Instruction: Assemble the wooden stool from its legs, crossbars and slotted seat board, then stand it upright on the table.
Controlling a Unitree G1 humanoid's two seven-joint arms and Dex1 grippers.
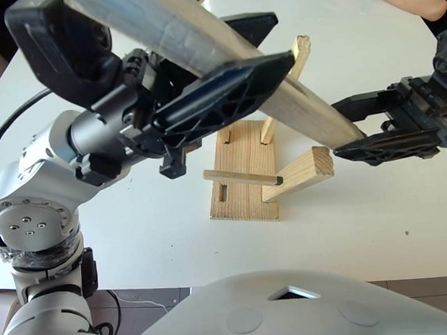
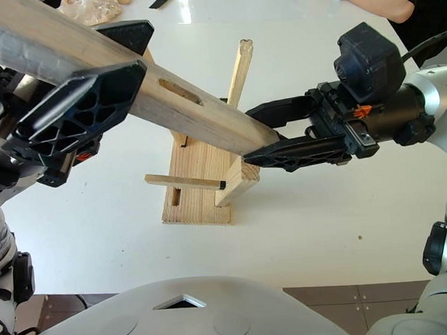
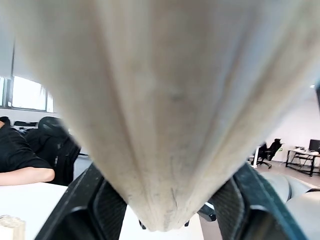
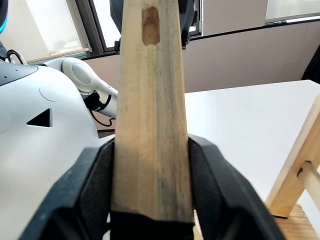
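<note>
Wooden leg (image 2: 205, 112) over seat board (image 2: 199, 207), L jaws + R jaws both clamped on it.

Pale wooden stool leg (image 3: 160, 100) seen up close, clamped in the left gripper (image 3: 167, 210).
Runs lengthwise toward the lens with the grain along it, narrowing to a rounded end pressed between two black ribbed fingers (image 3: 85, 210). Behind: white table (image 3: 35, 200) with a small light wood piece (image 3: 11, 227) on it, bright windows (image 3: 27, 92), black office chair (image 3: 272, 149) far off.
</note>
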